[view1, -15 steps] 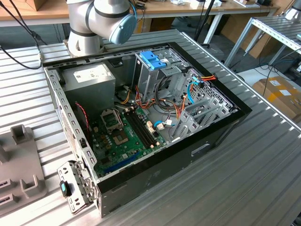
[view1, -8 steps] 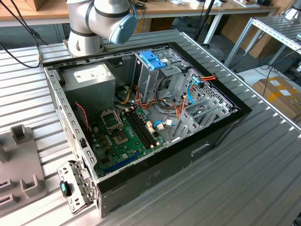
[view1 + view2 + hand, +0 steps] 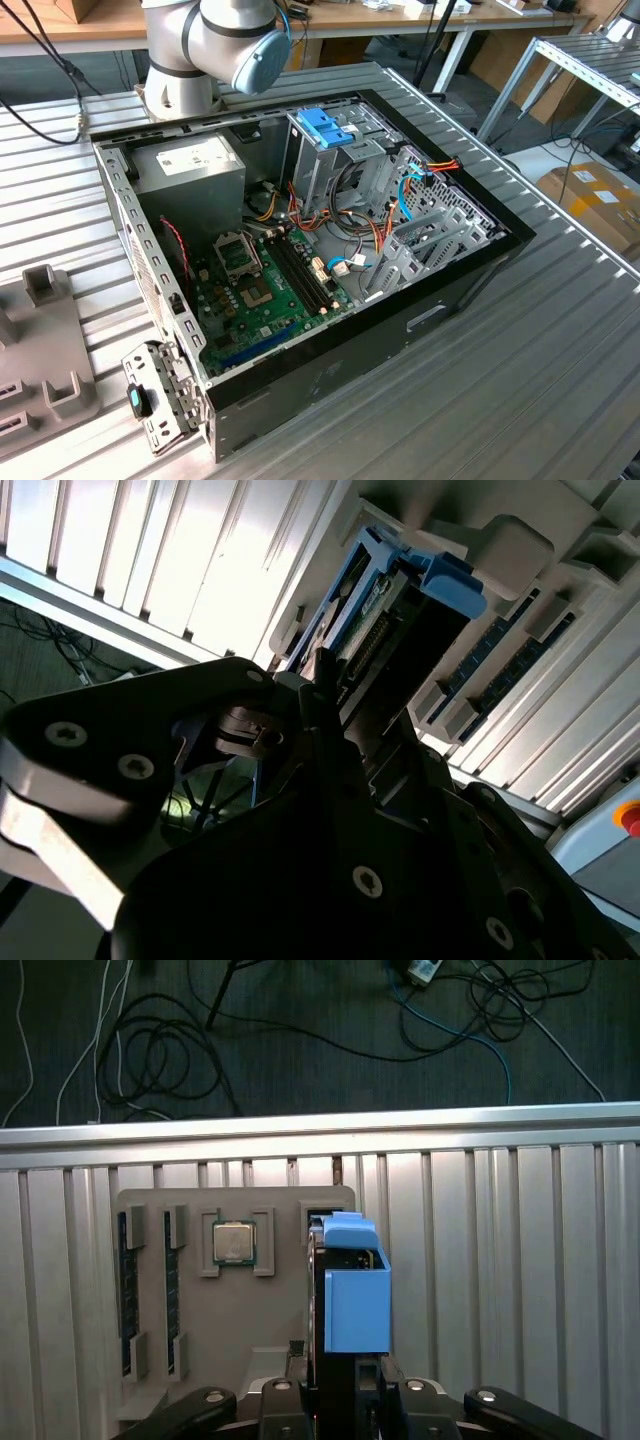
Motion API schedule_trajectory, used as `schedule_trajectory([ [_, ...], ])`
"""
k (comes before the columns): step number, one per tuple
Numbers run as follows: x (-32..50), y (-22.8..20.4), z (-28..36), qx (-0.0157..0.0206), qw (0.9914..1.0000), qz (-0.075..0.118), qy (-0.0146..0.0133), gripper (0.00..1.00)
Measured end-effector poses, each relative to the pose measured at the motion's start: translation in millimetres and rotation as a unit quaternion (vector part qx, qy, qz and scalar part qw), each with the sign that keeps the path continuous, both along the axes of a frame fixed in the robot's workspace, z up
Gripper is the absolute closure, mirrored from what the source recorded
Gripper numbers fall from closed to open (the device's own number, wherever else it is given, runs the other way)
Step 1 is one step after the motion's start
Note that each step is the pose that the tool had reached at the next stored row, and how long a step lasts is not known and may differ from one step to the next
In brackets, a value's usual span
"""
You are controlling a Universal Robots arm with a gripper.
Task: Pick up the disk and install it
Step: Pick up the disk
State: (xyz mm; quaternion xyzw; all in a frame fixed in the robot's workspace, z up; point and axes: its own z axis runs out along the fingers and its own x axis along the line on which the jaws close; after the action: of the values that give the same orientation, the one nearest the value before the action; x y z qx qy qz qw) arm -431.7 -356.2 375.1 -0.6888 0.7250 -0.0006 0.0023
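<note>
Blue-railed disk point(image 3: 357, 1305) is being clamped by the jaws, lower centre in the first wrist view, near the grey tray point(image 3: 270, 1310), installation in the case point(image 3: 400, 330) not yet done.

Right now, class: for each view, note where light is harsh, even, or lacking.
Second wrist view: the gripper is a near-black silhouette against glaring white table slats. First wrist view: even light on the disk and grey fixture, dark floor beyond. Exterior view: soft, even light, mild shade inside the computer case.
</note>
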Motion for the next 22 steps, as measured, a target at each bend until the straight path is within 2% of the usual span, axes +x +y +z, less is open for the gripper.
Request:
schedule_trajectory([
  [4, 0.0, 0.0, 0.7, -0.0001, 1.00000, 0.000, 0.0002, 0.65],
  [6, 0.0, 0.0, 4.1, 0.0000, 1.00000, 0.000, 0.0001, 0.65],
  [20, 0.0, 0.0, 36.3, 0.0000, 1.00000, 0.000, 0.0000, 0.65],
  [22, 0.0, 0.0, 38.3, 0.0001, 1.00000, 0.000, -0.0001, 0.65],
])
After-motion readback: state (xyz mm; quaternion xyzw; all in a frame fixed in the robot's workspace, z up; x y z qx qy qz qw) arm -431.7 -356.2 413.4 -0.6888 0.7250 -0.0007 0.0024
